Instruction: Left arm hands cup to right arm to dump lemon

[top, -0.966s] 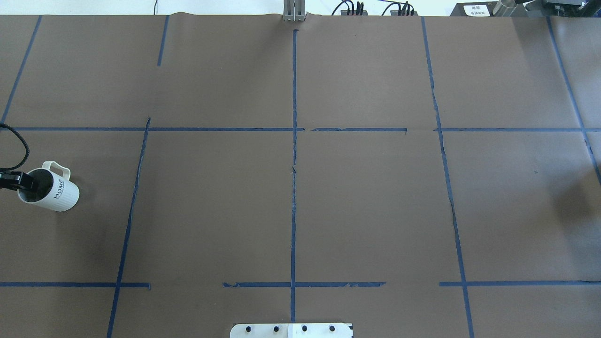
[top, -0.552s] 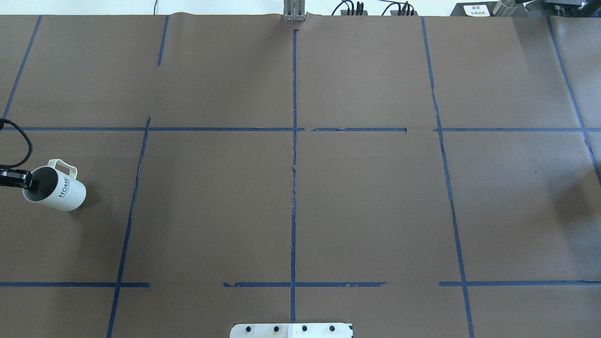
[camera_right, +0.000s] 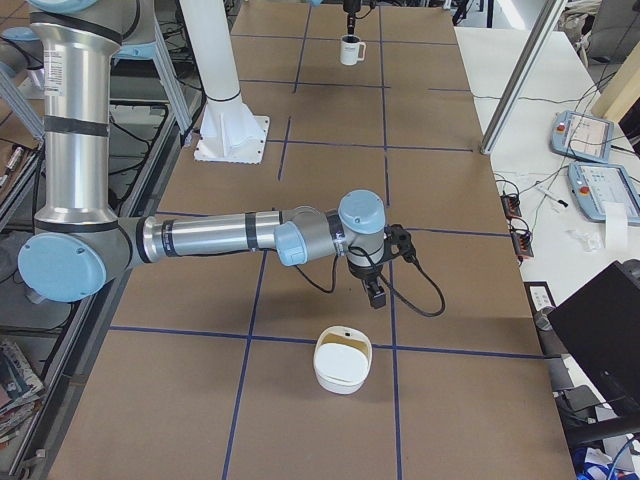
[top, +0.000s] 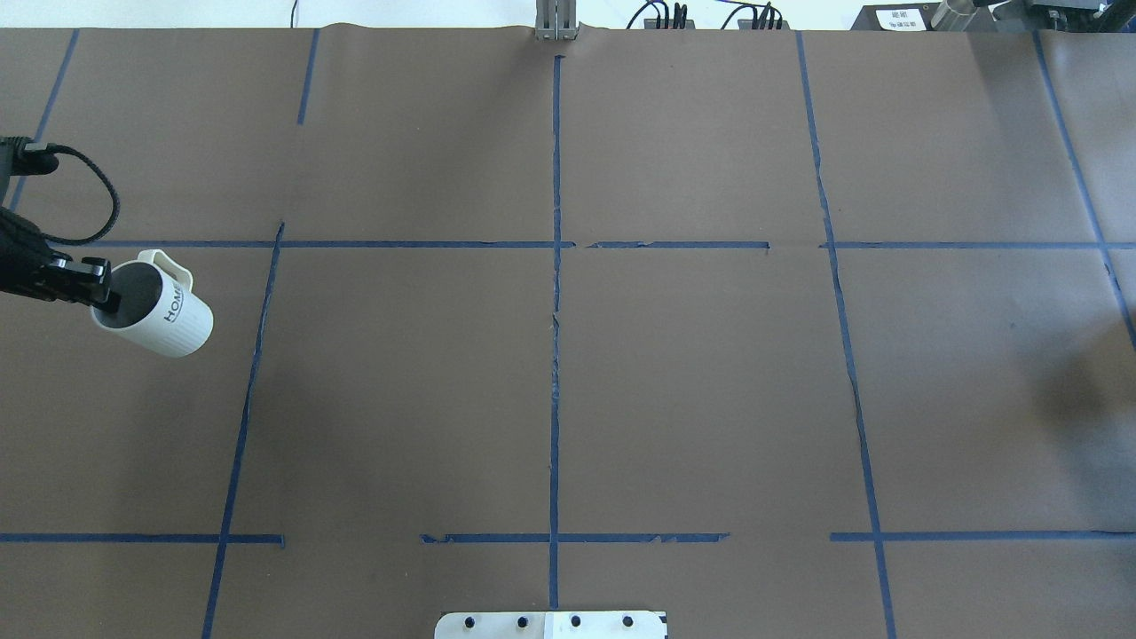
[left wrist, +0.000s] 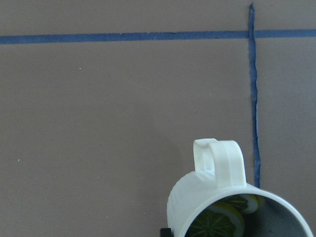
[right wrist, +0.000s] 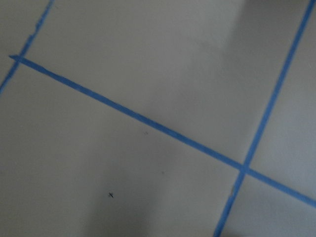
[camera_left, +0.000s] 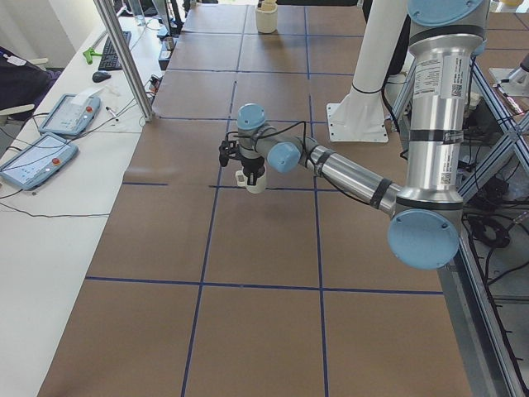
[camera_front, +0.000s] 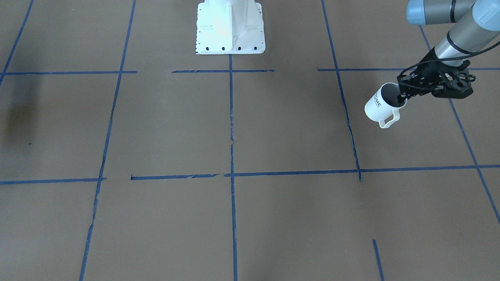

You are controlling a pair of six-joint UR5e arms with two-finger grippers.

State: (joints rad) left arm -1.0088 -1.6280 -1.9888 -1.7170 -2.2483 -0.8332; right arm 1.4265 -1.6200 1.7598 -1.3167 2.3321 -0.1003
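Observation:
The white ribbed cup (top: pixel 160 315) with "HOME" on its side hangs tilted at the table's left end, handle pointing away from the robot base. My left gripper (top: pixel 102 291) is shut on its rim, one finger inside the mouth. The front view shows the same hold, with the cup (camera_front: pixel 379 106) at the left gripper (camera_front: pixel 403 95). In the left wrist view the lemon (left wrist: pixel 224 222) lies inside the cup (left wrist: pixel 212 190). The right gripper (camera_right: pixel 376 294) shows only in the right side view, pointing down above the table; I cannot tell whether it is open or shut.
A white bowl (camera_right: pixel 342 361) stands on the table just in front of the right gripper. Blue tape lines (top: pixel 556 293) divide the brown table cover into squares. The robot's white base plate (camera_front: pixel 230 27) sits at the table's middle edge.
The left gripper has carried the cup away from the robot's side and a little toward the table's middle. More of the wrist and its cable now shows.

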